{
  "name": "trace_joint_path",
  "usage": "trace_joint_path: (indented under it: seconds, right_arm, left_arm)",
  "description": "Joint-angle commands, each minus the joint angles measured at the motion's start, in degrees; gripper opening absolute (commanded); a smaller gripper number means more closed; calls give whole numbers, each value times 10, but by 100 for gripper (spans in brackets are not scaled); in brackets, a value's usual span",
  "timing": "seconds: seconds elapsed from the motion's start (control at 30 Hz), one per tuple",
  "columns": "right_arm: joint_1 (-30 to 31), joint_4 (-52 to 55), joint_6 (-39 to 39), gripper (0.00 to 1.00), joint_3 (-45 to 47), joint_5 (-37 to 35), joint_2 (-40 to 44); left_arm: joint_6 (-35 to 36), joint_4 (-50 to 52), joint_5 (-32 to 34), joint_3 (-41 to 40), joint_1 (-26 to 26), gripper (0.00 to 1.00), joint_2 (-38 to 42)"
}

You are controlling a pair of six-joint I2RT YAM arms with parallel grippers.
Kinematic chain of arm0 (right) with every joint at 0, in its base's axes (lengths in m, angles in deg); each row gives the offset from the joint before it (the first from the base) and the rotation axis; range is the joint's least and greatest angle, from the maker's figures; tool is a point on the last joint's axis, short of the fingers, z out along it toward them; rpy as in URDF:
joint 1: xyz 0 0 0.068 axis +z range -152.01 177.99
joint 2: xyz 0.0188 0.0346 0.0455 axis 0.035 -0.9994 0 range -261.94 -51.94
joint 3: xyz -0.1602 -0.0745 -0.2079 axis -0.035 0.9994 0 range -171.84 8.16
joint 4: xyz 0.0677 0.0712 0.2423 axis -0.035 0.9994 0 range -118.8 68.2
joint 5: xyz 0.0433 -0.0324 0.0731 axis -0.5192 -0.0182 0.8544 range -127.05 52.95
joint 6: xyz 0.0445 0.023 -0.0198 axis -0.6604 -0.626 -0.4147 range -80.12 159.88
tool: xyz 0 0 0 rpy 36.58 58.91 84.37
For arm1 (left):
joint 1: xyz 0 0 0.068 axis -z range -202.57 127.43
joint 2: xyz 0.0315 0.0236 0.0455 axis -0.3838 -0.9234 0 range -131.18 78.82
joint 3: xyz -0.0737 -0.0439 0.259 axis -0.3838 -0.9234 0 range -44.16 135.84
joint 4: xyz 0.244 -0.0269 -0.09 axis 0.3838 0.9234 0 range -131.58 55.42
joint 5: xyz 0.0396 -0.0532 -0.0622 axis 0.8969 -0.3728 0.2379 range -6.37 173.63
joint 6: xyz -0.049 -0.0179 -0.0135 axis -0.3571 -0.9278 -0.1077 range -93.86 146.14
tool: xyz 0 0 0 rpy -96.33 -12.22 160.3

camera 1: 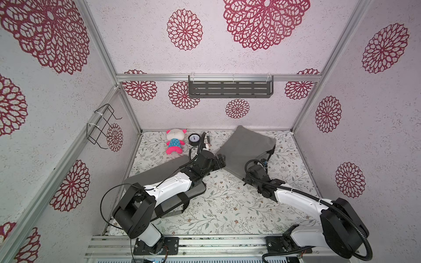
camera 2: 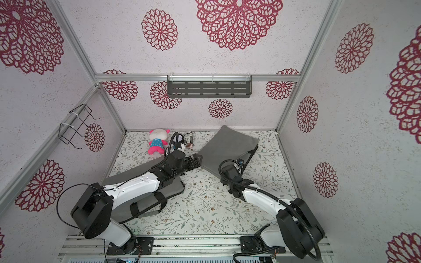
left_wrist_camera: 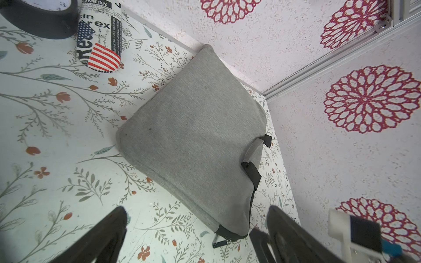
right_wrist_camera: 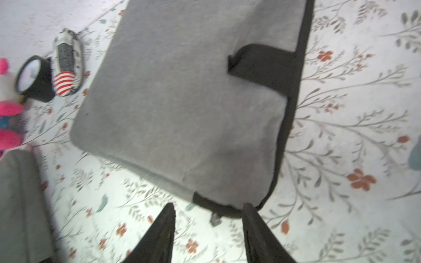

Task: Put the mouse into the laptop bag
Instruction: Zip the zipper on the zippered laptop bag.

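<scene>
The mouse [left_wrist_camera: 100, 34], printed with news words and a flag, lies on the desk [camera 1: 227, 205] by the back wall, just beside a round black dial [camera 1: 194, 139]. It is outside the gray laptop bag [camera 1: 246, 150], which lies near it. The left hand [left_wrist_camera: 197, 210] is spread wide and holds nothing. The right hand [right_wrist_camera: 209, 206] is at the bag's zip corner with its fingers apart. That view is blurry, but it seems to hold nothing.
</scene>
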Motion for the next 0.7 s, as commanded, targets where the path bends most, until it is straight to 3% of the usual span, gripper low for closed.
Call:
trace_joint_path:
  seconds: [0.0, 0.3, 0.67]
  right_arm:
    - [51, 25, -67, 51, 11, -80, 6]
    - [67, 16, -114, 51, 6, -117, -85]
    - [60, 20, -97, 48, -47, -123, -176]
  left_arm:
    - [-12, -18, -8, 0, -5, 98, -8]
    - [-16, -26, -14, -6, -6, 98, -9]
    - [-21, -36, -13, 0, -5, 98, -20]
